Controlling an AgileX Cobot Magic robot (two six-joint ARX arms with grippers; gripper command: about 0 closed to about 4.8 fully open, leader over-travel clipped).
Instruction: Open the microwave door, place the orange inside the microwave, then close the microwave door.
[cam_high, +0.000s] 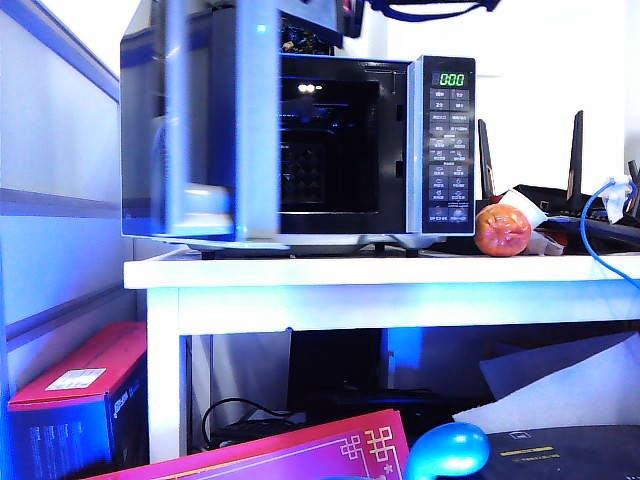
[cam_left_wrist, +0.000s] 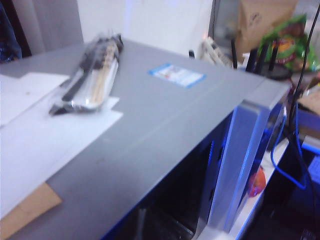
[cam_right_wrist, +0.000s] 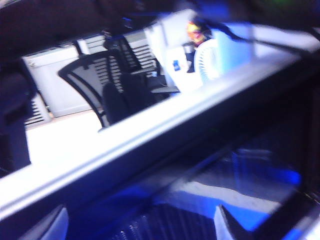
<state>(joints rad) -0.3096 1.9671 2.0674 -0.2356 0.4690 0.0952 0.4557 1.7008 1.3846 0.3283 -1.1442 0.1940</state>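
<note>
1. We see the microwave (cam_high: 300, 140) standing on a white table (cam_high: 380, 272), its front near the table's front edge.
2. The microwave door (cam_high: 215, 120) is swung out toward the exterior camera on the left side, blurred, and leaves the dark cavity (cam_high: 330, 145) uncovered.
3. The control panel (cam_high: 448, 145) with its green display bounds the cavity on the right.
4. The orange (cam_high: 502, 230) sits on the table just right of the microwave, near the front edge, with a white paper object and black antennas close behind it.
5. A blue cable (cam_high: 590, 225) loops down over the table edge right of the orange.
6. Between the open door and the orange the table's front strip looks bare.
7. From the left wrist view we look down on the microwave's grey top, where a clear bag of sticks (cam_left_wrist: 92, 75) and white paper lie; the orange shows at the right beyond the control-panel end.
8. The left gripper does not show in any view, so we cannot tell its jaws.
9. In the right wrist view two pale fingertips (cam_right_wrist: 50, 227) of the right gripper (cam_right_wrist: 140, 227) stand wide apart with nothing between them, beside a blurred, dark, glossy surface with a pale edge.
</note>
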